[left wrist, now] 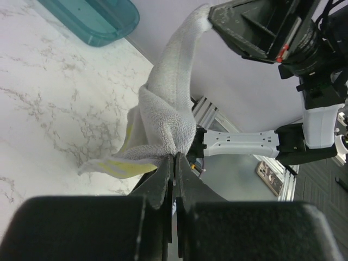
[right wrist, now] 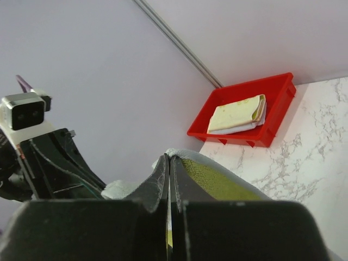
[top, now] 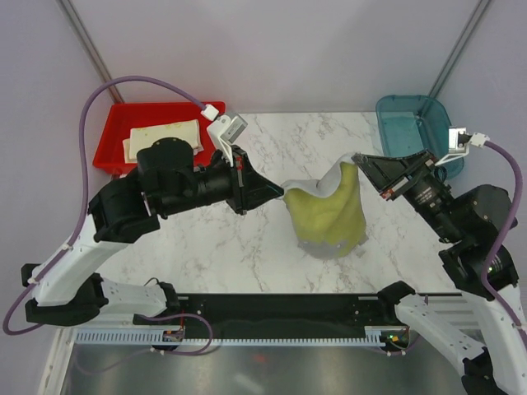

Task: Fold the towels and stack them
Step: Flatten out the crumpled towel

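Yellow-grey towel (top: 329, 216) hangs with its top edge spanning left tool (top: 281, 194) to right tool (top: 359, 160), each clamped on a corner; red tray (top: 105, 152) lies beyond left tool, the nearer arm.

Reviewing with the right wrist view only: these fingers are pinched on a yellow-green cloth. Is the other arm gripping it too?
Observer: Yes, the left gripper is shut on the towel at its opposite corner.
Operator: Does the cloth hang free?
Observer: It sags between both grippers; I cannot tell whether its lower edge touches the table.
Operator: Anything besides the red tray?
Observer: A teal bin at the table's far right corner, beyond the right gripper.
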Robot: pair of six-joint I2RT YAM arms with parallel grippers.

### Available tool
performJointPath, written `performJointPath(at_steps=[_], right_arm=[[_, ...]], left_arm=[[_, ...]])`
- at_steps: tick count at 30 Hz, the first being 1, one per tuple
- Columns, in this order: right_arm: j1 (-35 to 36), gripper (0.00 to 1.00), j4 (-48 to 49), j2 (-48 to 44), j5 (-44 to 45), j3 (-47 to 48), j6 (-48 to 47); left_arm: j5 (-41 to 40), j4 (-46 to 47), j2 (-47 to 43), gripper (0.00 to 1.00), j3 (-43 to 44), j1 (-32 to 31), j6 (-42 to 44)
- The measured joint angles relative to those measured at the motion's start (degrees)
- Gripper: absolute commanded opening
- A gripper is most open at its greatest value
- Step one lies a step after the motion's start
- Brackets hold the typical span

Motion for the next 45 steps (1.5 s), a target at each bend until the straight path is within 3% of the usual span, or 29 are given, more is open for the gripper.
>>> performJointPath(at_steps=[6, 14, 20, 25, 31, 39, 45], right_arm=[[0.0, 0.0, -2.4, -1.1, -1.6, -0.7, -0.3], [0.0, 0.0, -4.7, -14.5, -6.2, -4.7, 0.7], [0.0, 0.0, -5.6, -11.4, -5.2, -4.4, 1.5], [0.0, 0.0, -5.2, 0.6, 0.9, 2.5, -0.2], [-0.1, 0.0, -2.3, 19.0, 8.4, 8.4, -5.2], [-6.2, 0.0, 9.5, 49.7, 9.6, 11.5, -8.5], [-12.5, 0.0, 19.2, 71.2, 1.9, 19.8, -8.6]], left_arm=[[2.9, 0.0, 0.1, 0.02, 0.9, 0.0, -0.3], [10.9, 4.2, -7.9, 0.02, -12.1, -0.3, -4.1], [8.5, 4.6, -8.0, 0.02, -14.6, -0.4, -5.0], [-0.5, -0.4, -0.7, 0.02, -4.2, 2.1, -3.6], [-1.3, -1.2, 12.7, 0.02, 5.4, 21.4, 0.7], [8.6, 2.9, 38.7, 0.02, 16.7, 37.4, 5.7], [19.3, 12.3, 55.5, 0.02, 24.3, 45.4, 7.4]])
